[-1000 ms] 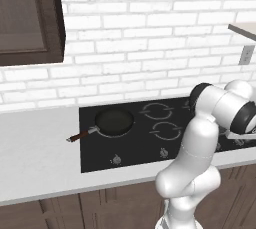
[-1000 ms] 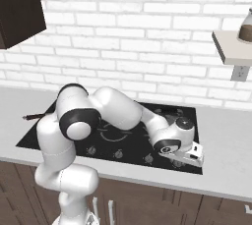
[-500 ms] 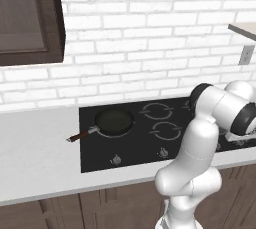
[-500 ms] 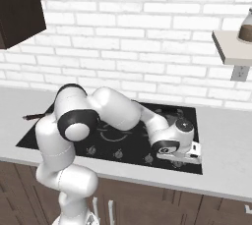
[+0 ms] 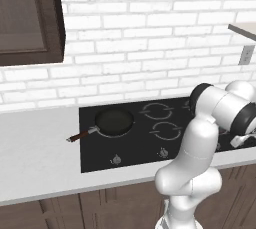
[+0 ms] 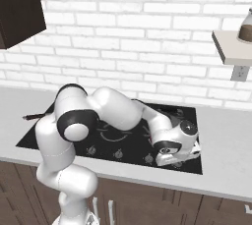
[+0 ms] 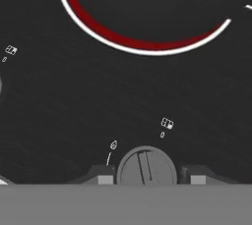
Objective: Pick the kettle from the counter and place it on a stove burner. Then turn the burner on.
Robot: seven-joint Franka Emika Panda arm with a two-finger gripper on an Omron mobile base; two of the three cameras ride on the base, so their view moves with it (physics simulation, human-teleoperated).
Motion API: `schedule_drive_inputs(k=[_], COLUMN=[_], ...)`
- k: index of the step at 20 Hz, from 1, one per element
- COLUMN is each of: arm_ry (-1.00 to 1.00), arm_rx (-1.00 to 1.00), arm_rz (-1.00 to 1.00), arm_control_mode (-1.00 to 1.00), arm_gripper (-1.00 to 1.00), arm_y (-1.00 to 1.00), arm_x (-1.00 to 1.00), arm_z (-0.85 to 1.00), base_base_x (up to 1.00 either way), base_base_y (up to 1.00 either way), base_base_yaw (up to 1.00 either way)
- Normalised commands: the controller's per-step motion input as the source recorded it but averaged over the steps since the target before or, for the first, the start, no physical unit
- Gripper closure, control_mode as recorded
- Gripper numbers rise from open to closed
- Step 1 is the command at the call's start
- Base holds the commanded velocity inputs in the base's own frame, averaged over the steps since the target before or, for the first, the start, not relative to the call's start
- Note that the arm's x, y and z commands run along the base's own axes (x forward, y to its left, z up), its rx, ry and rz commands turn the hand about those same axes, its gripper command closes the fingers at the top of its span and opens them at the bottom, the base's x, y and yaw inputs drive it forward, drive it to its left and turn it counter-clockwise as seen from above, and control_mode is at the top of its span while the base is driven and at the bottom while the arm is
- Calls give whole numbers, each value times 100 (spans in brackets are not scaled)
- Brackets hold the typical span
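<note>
The gripper [image 7: 147,180] brackets one stove knob [image 7: 146,167], one fingertip each side, closed on it to turn the burner on; the ring [image 7: 133,40] beyond glows red. The stove [image 5: 145,140] carries one frying pan [image 5: 114,121] (kettle position cannot be told).

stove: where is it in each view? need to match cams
Left base view: stove at centre, running right behind the arm.
Right base view: stove at lower centre, under the arm.
Hand view: stove glass close up, across the frame.
Shared landmark: front knobs.
</note>
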Motion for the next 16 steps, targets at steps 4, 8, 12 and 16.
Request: schedule_drive_inputs(k=[4,8,12,16], arm_ry=[0,0,0,0], arm_rx=[-10,-9,0,0], arm_rz=[51,35,0,0], arm_control_mode=[-100,-100,-100,-100], arm_gripper=[100,100,100,100], arm_y=[21,20,0,0], arm_x=[0,0,0,0], arm_z=[0,-1,0,0], base_base_x=[0,0,0,0], base_base_y=[0,0,0,0], base_base_yaw=[0,0,0,0])
